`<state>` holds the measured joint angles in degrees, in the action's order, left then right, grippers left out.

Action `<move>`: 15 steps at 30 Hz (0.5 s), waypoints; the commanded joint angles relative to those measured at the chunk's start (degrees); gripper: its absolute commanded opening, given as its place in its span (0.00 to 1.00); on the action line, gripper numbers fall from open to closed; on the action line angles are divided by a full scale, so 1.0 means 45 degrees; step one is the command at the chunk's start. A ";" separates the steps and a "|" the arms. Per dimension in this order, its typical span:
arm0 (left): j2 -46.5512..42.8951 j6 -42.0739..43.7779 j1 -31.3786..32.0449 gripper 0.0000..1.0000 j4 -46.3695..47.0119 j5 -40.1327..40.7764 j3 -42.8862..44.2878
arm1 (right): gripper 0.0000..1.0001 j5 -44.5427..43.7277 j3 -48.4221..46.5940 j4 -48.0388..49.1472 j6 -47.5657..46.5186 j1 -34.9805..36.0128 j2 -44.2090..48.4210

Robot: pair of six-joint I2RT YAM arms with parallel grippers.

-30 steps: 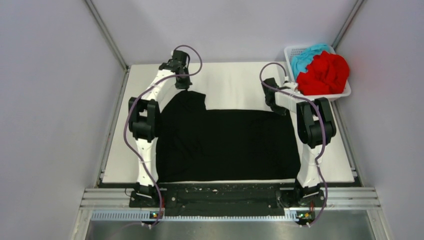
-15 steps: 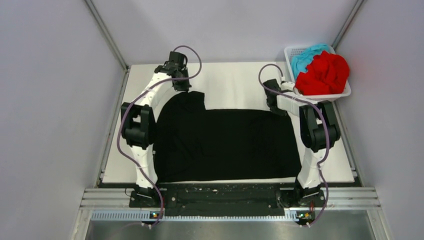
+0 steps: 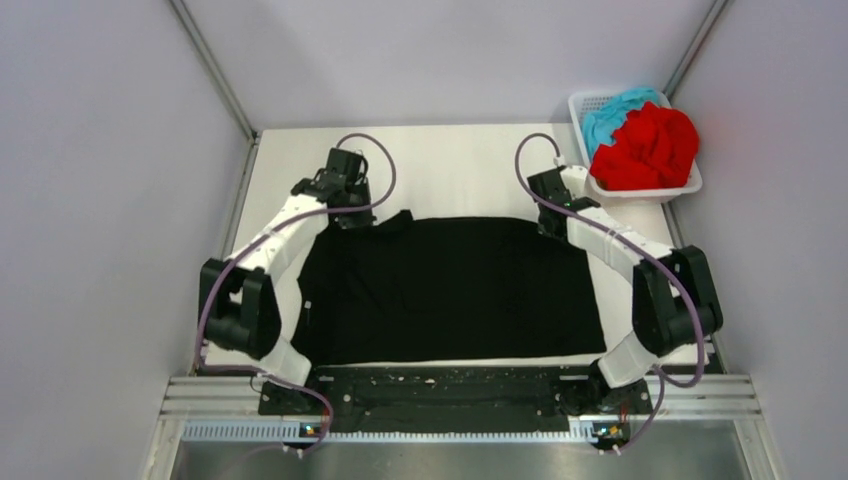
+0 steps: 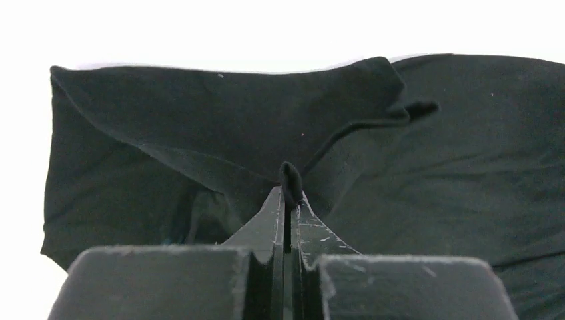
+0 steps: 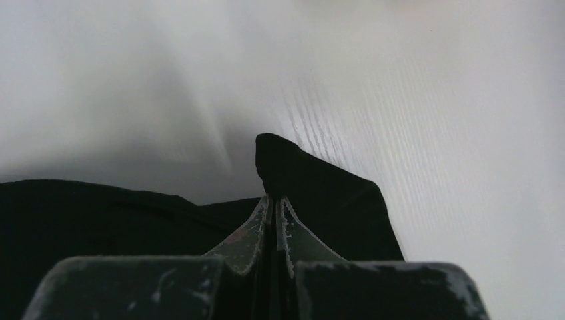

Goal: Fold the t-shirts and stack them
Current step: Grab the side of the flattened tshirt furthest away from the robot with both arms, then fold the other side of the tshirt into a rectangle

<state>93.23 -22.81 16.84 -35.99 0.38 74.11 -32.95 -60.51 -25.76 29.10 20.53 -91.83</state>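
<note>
The black t-shirt (image 3: 450, 290) lies spread on the white table. My left gripper (image 3: 352, 213) is shut on a pinch of its far left edge; the left wrist view shows black cloth (image 4: 220, 133) pinched between the closed fingertips (image 4: 288, 193). My right gripper (image 3: 552, 220) is shut on the shirt's far right corner (image 5: 313, 187), cloth pinched in the closed jaws (image 5: 273, 200). The red t-shirt (image 3: 648, 148) and the teal-blue t-shirt (image 3: 606, 112) sit bunched in the basket.
The white mesh basket (image 3: 690, 185) stands at the far right corner of the table. White table surface (image 3: 460, 165) lies beyond the shirt. Grey walls close in both sides. A metal rail (image 3: 450, 395) runs along the near edge.
Both grippers have moved higher with the shirt's far edge, the left one also nearer. The raised left sleeve part has come nearer, and the far edge now lies straighter. Both arms' elbows have swung outward.
</note>
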 commanded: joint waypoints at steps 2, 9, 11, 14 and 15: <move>-0.2476 -0.0745 0.0095 0.00 0.0494 0.0515 -0.1579 | 0.00 0.0334 0.0630 -0.0173 -0.0285 0.0122 0.1567; -0.4782 -0.1390 0.0283 0.00 -0.0126 0.0386 -0.2822 | 0.00 0.0586 0.0826 -0.0489 -0.0566 0.0117 0.2705; -0.5239 -0.1629 0.0342 0.00 -0.0537 0.0535 -0.2974 | 0.00 0.0709 0.0928 -0.0523 -0.0602 0.0113 0.2997; -0.6039 -0.2004 0.0441 0.00 -0.1092 0.0739 -0.3210 | 0.00 0.1080 0.1071 -0.0535 -0.0672 0.0120 0.3413; -0.6300 -0.2093 0.0489 0.00 -0.1220 0.0754 -0.3309 | 0.00 0.1161 0.1131 -0.0534 -0.0692 0.0119 0.3544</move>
<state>70.13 -29.17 18.31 -38.68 2.07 60.75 -29.67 -56.29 -27.83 27.00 20.62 -79.83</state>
